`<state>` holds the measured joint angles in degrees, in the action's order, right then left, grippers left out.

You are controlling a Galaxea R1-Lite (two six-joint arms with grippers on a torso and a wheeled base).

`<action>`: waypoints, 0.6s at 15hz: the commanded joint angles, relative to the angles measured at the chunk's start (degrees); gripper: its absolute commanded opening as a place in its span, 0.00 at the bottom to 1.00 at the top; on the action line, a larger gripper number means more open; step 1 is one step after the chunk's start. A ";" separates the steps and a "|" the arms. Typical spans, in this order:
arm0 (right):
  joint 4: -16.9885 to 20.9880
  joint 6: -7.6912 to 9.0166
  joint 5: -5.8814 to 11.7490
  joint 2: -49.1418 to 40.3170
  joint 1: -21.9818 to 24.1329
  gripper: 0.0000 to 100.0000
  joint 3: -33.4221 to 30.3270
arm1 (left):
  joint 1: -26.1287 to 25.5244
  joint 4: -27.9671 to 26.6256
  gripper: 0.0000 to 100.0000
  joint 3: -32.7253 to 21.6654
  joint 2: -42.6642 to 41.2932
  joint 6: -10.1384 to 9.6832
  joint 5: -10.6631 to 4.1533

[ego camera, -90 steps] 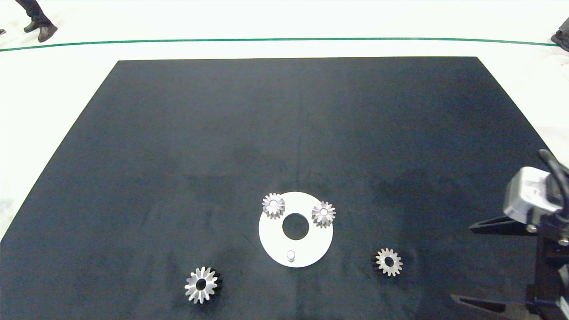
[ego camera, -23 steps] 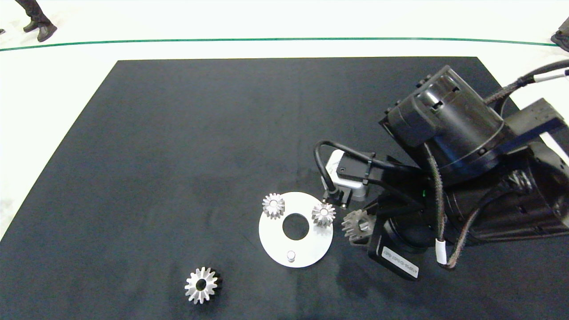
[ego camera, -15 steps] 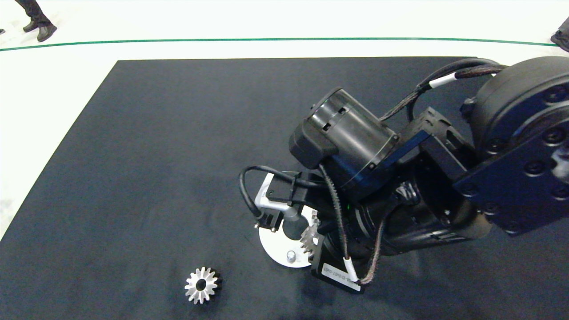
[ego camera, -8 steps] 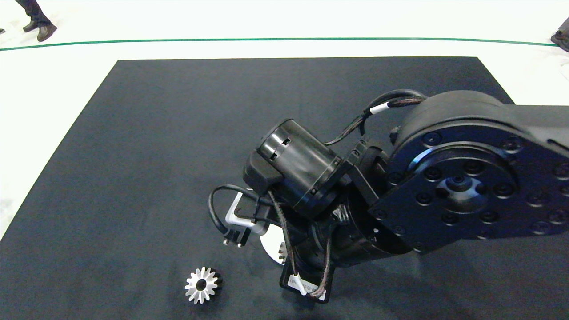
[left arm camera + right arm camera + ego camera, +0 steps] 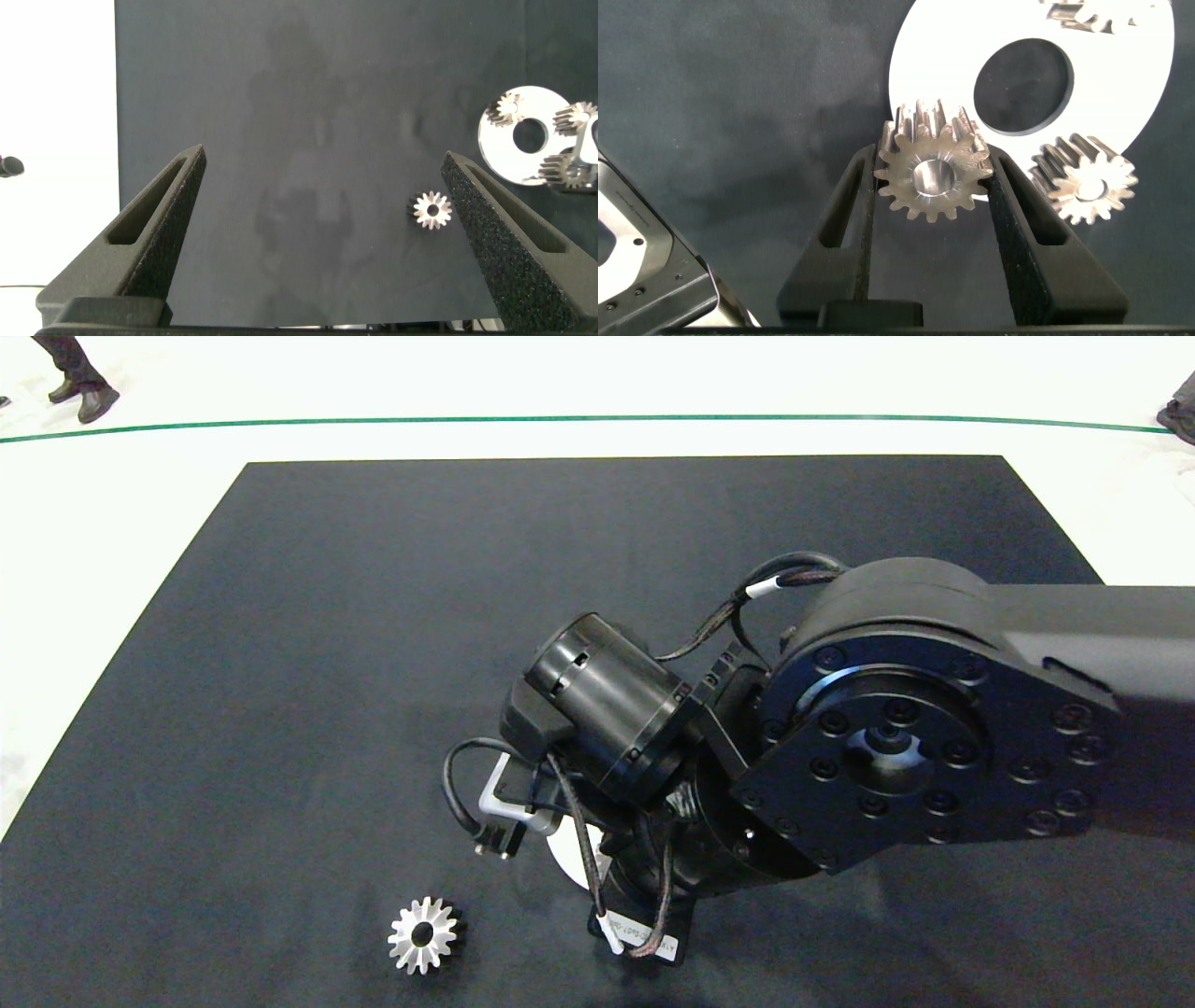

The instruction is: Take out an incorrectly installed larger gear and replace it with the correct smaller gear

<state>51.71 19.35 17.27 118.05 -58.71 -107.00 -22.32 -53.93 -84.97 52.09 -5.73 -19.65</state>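
- Right arm (image 5: 868,747): fills the lower right of the head view and hides the white disc (image 5: 1036,84) almost entirely; judged risk, alignment of the bore over the peg cannot be checked from above.
- Right pincer (image 5: 934,187): pinching the smaller gear (image 5: 932,175) by its toothed flanks at the disc's edge, lower centre of the wrist view. Teeth offer narrow contact, so the gear may tilt or slip on descent.
- Neighbouring small gear (image 5: 1085,182): just beside the held one; teeth may clash.
- Left pincer (image 5: 318,243): spread, empty, well apart.
- Larger gear (image 5: 423,934): bright, long-toothed, flat on the table at lower left, already off the disc.
- Smaller gear: silvery, stubby teeth, round bore.
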 commanded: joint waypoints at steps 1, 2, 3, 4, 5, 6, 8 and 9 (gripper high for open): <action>0.32 0.08 0.13 0.42 0.00 0.25 0.03 | 0.00 -0.30 1.00 -0.02 0.03 -0.07 -0.12; 0.23 0.08 0.13 0.42 0.00 0.25 0.03 | 0.00 -0.30 1.00 -0.02 0.03 0.02 -0.12; 0.32 0.08 0.13 0.42 0.00 0.25 0.03 | 0.00 -0.30 1.00 -0.02 0.03 -0.07 -0.12; 0.23 0.08 0.13 0.60 0.00 0.25 0.03 | 0.00 -0.30 1.00 -0.02 0.03 -0.07 -0.12; 0.23 0.08 0.13 1.04 0.00 0.25 -0.05 | 0.00 -0.30 1.00 -0.02 0.03 -0.07 -0.12; 0.23 0.08 0.13 1.21 0.00 0.25 -0.05 | 0.00 -0.30 1.00 -0.02 0.03 -0.07 -0.12; 0.23 -0.01 0.13 1.48 0.00 0.25 -0.05 | 0.00 -0.30 1.00 0.07 0.03 0.02 -0.12; 0.23 -0.19 0.13 1.48 0.00 0.25 -0.14 | 0.00 -0.30 1.00 0.15 0.03 0.02 -0.12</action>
<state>51.63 19.10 17.31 119.37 -58.69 -107.02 -22.32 -53.93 -84.92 52.07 -5.67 -19.63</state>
